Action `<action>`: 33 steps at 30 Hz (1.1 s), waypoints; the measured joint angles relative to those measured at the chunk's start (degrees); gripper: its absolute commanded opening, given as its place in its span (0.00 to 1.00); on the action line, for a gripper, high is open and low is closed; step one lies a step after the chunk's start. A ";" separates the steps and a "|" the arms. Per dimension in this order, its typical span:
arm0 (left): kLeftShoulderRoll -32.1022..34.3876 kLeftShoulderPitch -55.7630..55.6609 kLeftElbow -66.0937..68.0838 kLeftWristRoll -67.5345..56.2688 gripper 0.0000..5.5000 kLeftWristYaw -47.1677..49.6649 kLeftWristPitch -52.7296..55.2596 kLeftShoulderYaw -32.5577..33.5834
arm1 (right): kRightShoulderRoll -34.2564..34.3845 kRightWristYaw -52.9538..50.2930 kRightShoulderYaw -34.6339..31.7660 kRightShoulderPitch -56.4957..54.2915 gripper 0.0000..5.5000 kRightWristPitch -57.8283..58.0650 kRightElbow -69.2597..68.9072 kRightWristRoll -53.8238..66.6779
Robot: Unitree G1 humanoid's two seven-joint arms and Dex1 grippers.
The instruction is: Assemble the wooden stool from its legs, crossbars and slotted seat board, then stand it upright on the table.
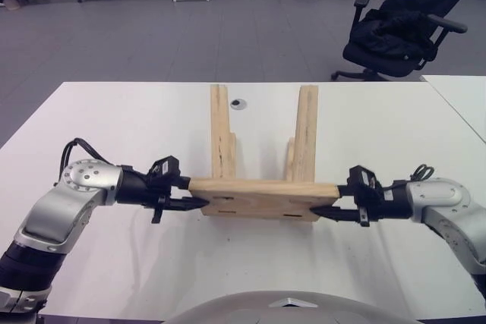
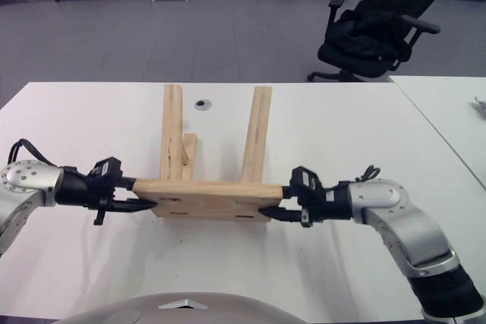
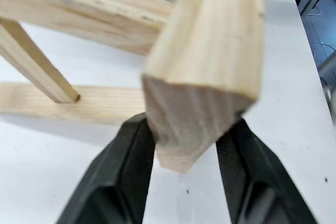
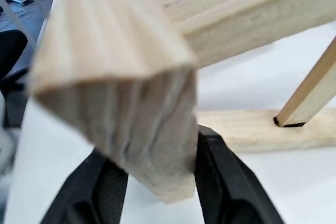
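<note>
left gripper (image 1: 194,204): pinching the left end of the seat board (image 1: 266,201), one black finger (image 3: 123,171) on each face of the wood; its fingertips are partly covered by the board in the head views
wooden stool (image 1: 258,189): lies on its side on the white table (image 1: 114,119), around the middle, held between the two grippers
seat board: stands on edge, long axis running left to right, slotted face towards the robot; the slots are dark marks, hard to read
left leg (image 1: 221,130): runs from the board straight away from the robot, foot end towards the far edge
right leg (image 1: 305,133): parallel to the left one, same heading
hidden: short bits of wood peek out on the inner side of each leg, too covered to name; anything beneath the two legs is screened from the head views
crossbar (image 3: 37,61): thin rod joining an upper and a lower beam, cut off by the frame edge
right gripper (image 1: 325,210): clamped on the right end of the seat board, fingers (image 4: 220,182) flanking the end grain
cable grommet (image 1: 239,103): on the table between the leg ends
office chair (image 1: 395,24): on the floor beyond the table, far right
</note>
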 measured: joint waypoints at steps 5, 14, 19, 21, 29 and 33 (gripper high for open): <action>3.54 -8.37 -1.79 -16.42 0.30 -0.80 11.02 10.10 | -7.47 0.28 -12.77 -9.52 0.29 10.69 -2.24 20.19; 5.53 -32.32 20.32 -52.28 0.24 8.70 44.03 7.07 | -14.61 -12.33 -1.99 -32.41 0.24 34.16 20.32 60.86; 2.88 -44.07 38.00 -54.50 0.24 13.87 60.80 -2.15 | -12.59 -13.74 12.12 -45.87 0.24 50.86 39.83 64.80; 3.44 -43.55 39.96 -56.19 0.24 13.87 62.39 -7.01 | -13.13 -11.58 17.56 -45.86 0.24 54.08 41.56 64.90; 11.27 -40.00 37.44 -69.52 0.24 13.88 62.40 -21.77 | -19.75 3.62 41.53 -49.71 0.25 54.99 38.35 66.47; 11.30 -35.92 37.56 -70.37 0.25 14.46 62.45 -21.82 | -15.87 -3.67 35.18 -37.62 0.26 51.66 38.44 73.30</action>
